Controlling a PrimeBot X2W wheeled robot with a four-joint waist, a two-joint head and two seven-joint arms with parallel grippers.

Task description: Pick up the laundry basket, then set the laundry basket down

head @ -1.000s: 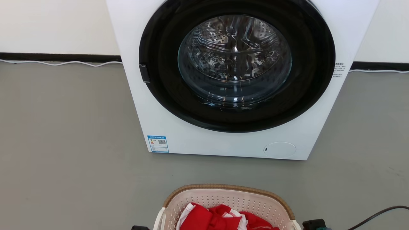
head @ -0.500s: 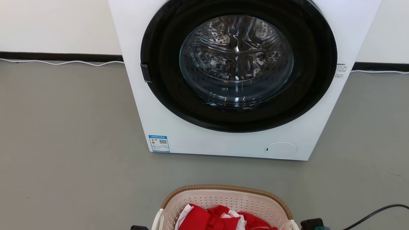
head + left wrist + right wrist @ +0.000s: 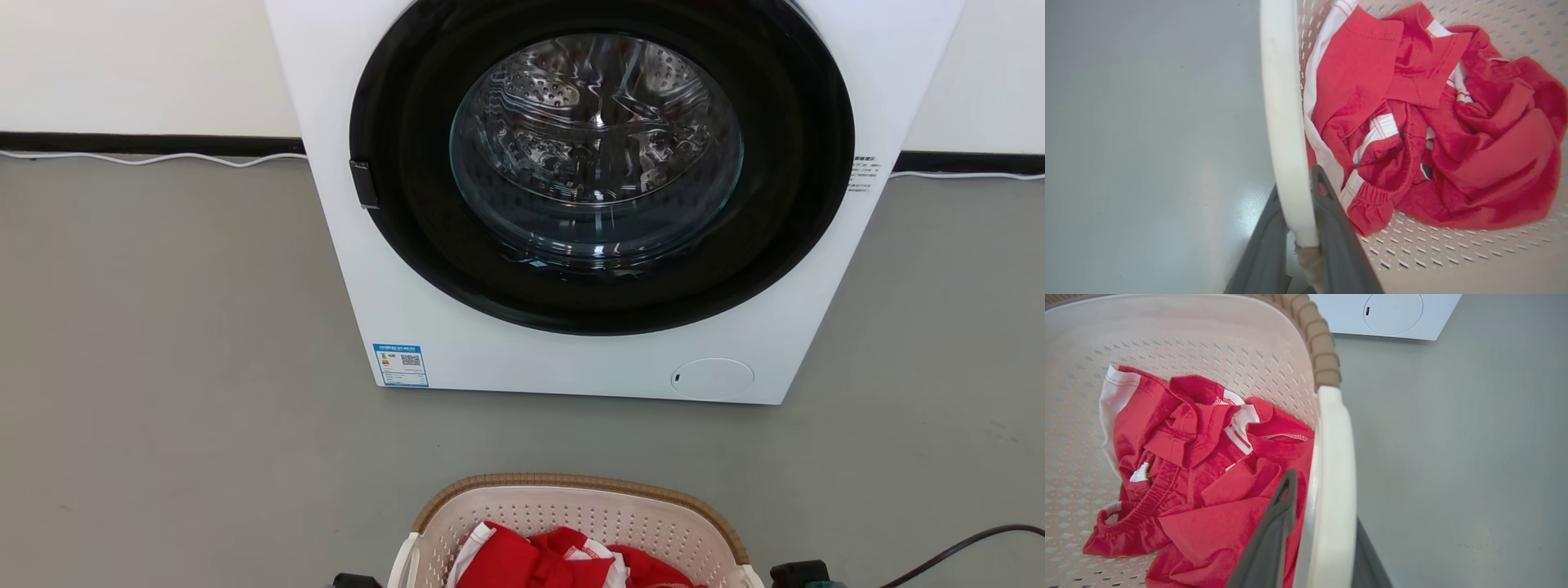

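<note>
The laundry basket (image 3: 571, 510), cream-white and perforated with a brown woven-look rim, sits at the bottom middle of the head view, in front of the washing machine. It holds red and white clothes (image 3: 1412, 122). My left gripper (image 3: 1296, 183) is shut on the basket's white left loop handle (image 3: 1282, 102), one dark finger on each side of it. My right gripper (image 3: 1325, 502) is shut on the white right loop handle (image 3: 1333, 457), one finger inside the basket and one outside. Whether the basket's base touches the floor is hidden.
A white front-loading washing machine (image 3: 522, 359) with its round glass door (image 3: 596, 147) closed stands on the grey floor (image 3: 180, 367) just beyond the basket. A white cable (image 3: 163, 160) runs along the wall's black skirting. A dark cable (image 3: 963, 545) lies at the lower right.
The whole head picture has shifted slightly, so the camera has moved. The basket stays at the bottom middle with both grippers on its handles.
</note>
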